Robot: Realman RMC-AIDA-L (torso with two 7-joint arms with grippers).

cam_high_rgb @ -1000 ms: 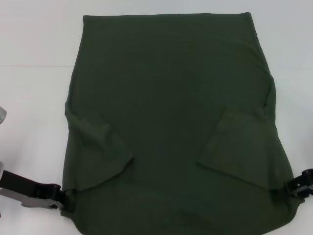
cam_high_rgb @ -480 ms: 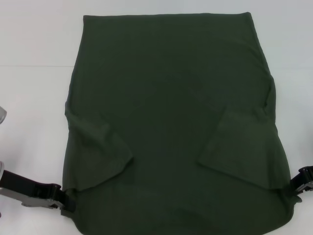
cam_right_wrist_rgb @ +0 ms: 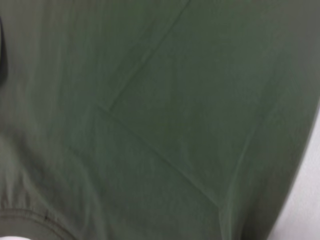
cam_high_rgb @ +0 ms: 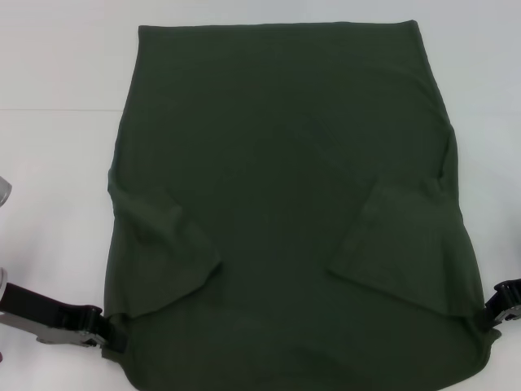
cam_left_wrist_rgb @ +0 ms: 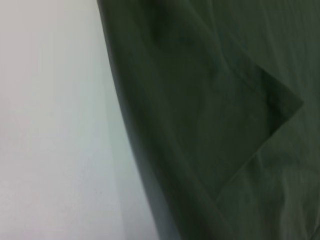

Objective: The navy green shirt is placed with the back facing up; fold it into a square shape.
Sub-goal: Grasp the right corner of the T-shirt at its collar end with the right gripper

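From my feed I see a dark green cloth covering most of a white desk (cam_high_rgb: pixel 57 163), plain and matte. A faint straight seam (cam_high_rgb: pixel 57 111) runs across it toward the far side. The light is soft and even, casting hardly any shadow. No walls, floor or windows come into view.

The surface (cam_high_rgb: pixel 57 73) is plain white and matte. A faint straight seam line (cam_high_rgb: pixel 57 108) crosses it horizontally in the far part of the head view. At the far left edge of that view, part of a pale grey rounded object (cam_high_rgb: pixel 3 191) shows; its identity cannot be determined. The left wrist view shows more bare white surface.
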